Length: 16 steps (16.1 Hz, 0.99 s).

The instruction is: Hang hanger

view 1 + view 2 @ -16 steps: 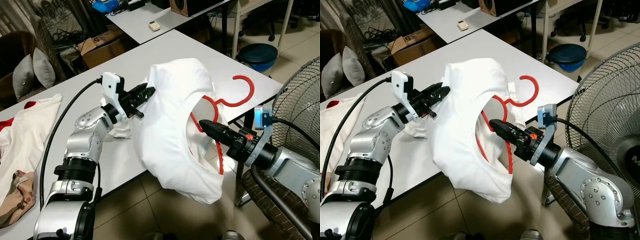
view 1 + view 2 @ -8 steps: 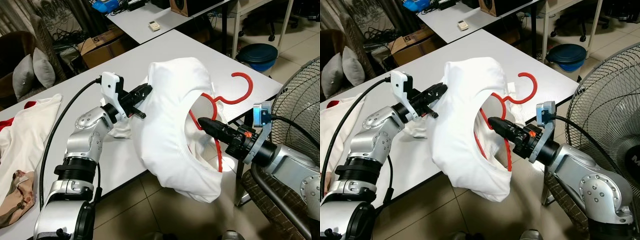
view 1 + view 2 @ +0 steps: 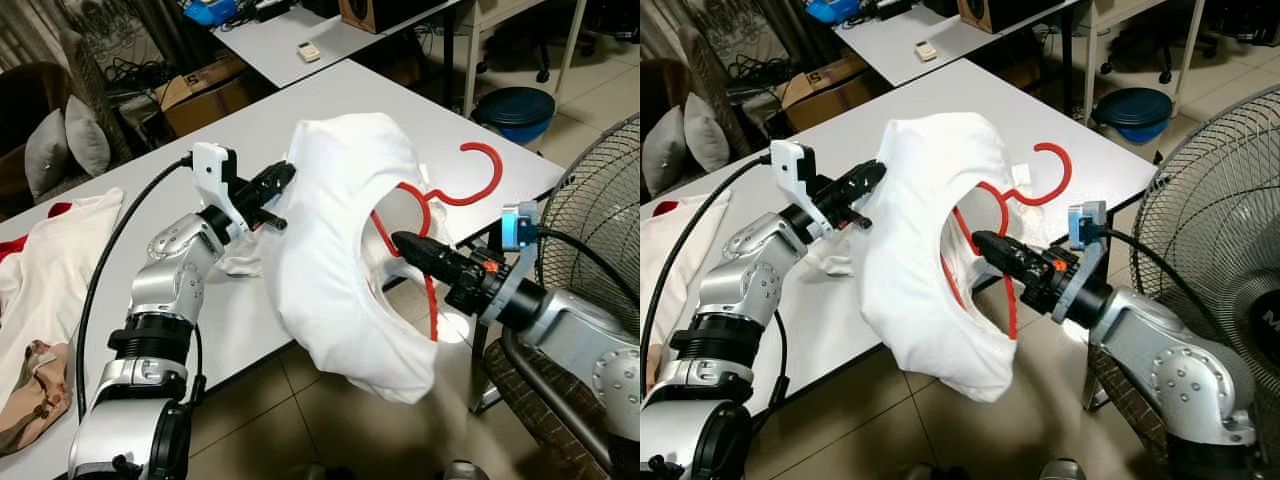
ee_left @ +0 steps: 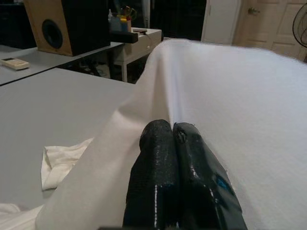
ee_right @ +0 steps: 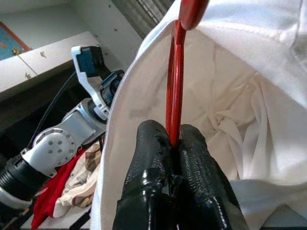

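White table (image 3: 330,100) runs across the room, with a second table behind it and a fan (image 3: 600,215) standing at the robot's right. White shirt (image 3: 335,260) is held up off the table's near edge, bagging downward. Left gripper (image 3: 283,176): fingers pressed together, pinching the shirt's fabric at its left side. Right gripper (image 3: 400,240): reached inside the shirt's opening, fingers clamped on the red hanger (image 3: 470,190). Hanger's lower body is seen inside the garment; its hook pokes out past the shirt above the table's corner. More clothes (image 3: 40,260) lie on the table at far left.
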Available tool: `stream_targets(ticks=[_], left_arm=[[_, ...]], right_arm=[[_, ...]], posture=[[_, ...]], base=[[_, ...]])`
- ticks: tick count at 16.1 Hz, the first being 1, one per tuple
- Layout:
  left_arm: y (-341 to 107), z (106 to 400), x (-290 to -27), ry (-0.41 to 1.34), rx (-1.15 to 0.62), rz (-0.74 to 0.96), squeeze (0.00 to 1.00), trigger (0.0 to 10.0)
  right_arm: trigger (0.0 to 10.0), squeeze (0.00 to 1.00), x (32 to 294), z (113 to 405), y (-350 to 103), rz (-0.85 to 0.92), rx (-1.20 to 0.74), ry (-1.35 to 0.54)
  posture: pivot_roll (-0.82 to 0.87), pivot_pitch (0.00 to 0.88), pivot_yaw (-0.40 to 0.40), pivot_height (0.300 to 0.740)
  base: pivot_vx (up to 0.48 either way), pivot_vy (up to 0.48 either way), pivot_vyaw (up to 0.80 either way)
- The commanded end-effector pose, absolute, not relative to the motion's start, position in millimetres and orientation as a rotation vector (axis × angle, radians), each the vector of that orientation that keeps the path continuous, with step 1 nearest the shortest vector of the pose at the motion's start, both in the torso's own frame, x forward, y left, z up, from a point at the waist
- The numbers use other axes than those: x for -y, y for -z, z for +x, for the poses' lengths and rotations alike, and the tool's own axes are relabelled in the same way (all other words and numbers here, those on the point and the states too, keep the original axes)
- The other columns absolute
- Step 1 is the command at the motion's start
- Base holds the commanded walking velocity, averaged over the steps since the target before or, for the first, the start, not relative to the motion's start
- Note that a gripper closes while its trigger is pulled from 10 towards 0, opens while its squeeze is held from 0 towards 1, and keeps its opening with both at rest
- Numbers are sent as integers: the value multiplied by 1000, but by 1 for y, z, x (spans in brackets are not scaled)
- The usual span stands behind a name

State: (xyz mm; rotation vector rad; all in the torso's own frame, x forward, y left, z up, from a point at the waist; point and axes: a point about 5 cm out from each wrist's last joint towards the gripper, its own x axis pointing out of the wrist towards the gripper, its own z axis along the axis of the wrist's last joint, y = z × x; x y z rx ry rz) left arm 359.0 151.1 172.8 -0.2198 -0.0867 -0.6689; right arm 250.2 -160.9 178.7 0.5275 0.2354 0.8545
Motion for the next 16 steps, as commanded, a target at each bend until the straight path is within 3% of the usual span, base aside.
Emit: stream_targets(ticks=[1, 9, 16], left_arm=[[-174, 361, -164, 603, 98, -234, 0, 0], [-175, 363, -185, 462, 113, -237, 0, 0], [-171, 363, -194, 347, 114, -185, 0, 0]], right_arm=[[10000, 0, 156, 254, -180, 529, -228, -856], [10000, 0, 149, 272, -172, 663, -210, -683], [10000, 0, 133, 281, -162, 944, -231, -497]], posture=[[-184, 29, 273, 740], [-173, 28, 280, 740], [-161, 27, 299, 740]], base=[[0, 0, 0], [0, 0, 0], [0, 0, 0]])
